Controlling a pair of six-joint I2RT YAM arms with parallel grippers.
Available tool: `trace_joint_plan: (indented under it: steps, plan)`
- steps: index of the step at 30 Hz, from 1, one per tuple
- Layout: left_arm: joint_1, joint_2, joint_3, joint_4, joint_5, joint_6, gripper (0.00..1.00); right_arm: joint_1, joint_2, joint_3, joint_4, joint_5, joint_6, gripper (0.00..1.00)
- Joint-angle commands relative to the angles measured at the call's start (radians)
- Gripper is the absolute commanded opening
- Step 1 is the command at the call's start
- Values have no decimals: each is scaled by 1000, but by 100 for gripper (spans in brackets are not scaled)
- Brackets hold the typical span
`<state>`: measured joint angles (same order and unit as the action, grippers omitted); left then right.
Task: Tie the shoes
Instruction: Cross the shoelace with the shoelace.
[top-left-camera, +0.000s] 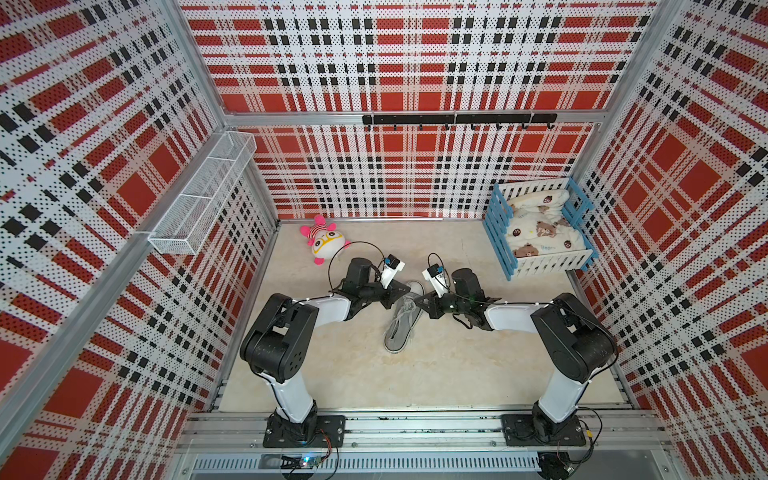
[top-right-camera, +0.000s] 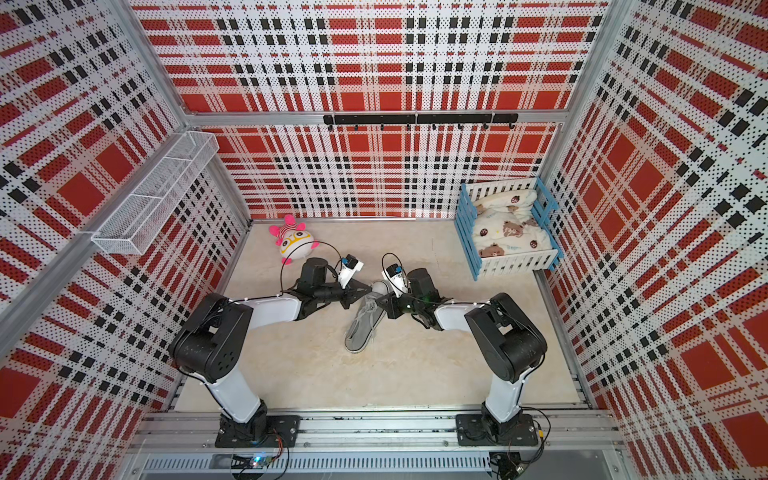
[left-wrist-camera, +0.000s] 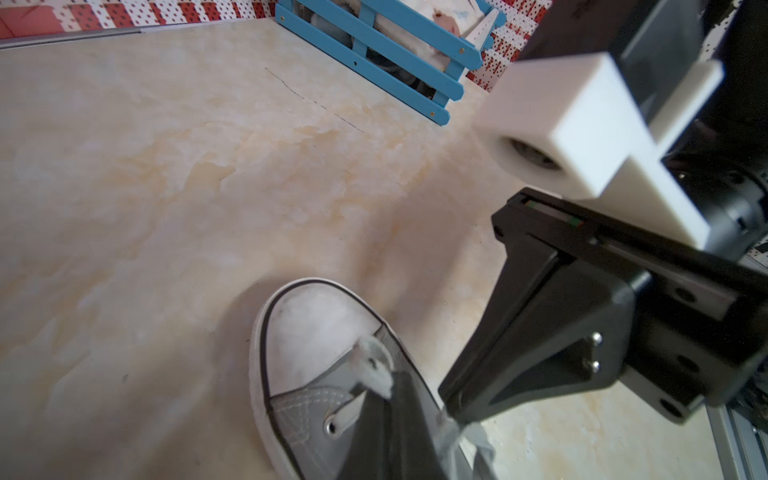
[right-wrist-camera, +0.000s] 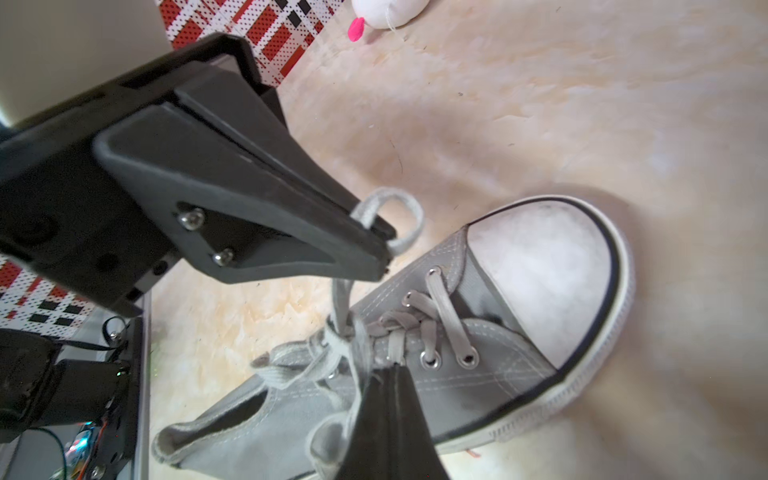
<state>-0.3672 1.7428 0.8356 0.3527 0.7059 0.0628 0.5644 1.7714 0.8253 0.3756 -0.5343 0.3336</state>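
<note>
The grey canvas shoe lies mid-floor, white toe cap towards the back wall. Its pale grey laces are bunched in a loose knot over the tongue. My left gripper hovers over the shoe's left side, shut on a small lace loop lifted above the eyelets. Facing it from the right, my right gripper is shut on another lace strand by the knot. The two tips are close together above the lacing.
A pink-and-white plush toy lies at the back left. A blue-and-white crate holding a bear-print blanket stands at the back right. A wire basket hangs on the left wall, a black hook rail on the back wall.
</note>
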Motion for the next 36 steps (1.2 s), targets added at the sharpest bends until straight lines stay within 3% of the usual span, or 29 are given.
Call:
trace_joint_plan:
  steps: [1, 19, 36]
  plan:
    - [25, -49, -31, 44, -13, -37, 0, 27, -33, -12, -54, 88, 6, 0]
    - [85, -106, -162, 109, -113, -206, 0, 59, -82, -83, -144, 248, 63, 0]
    - [104, -113, -233, 134, -159, -282, 0, 49, -84, -117, -169, 297, 73, 0]
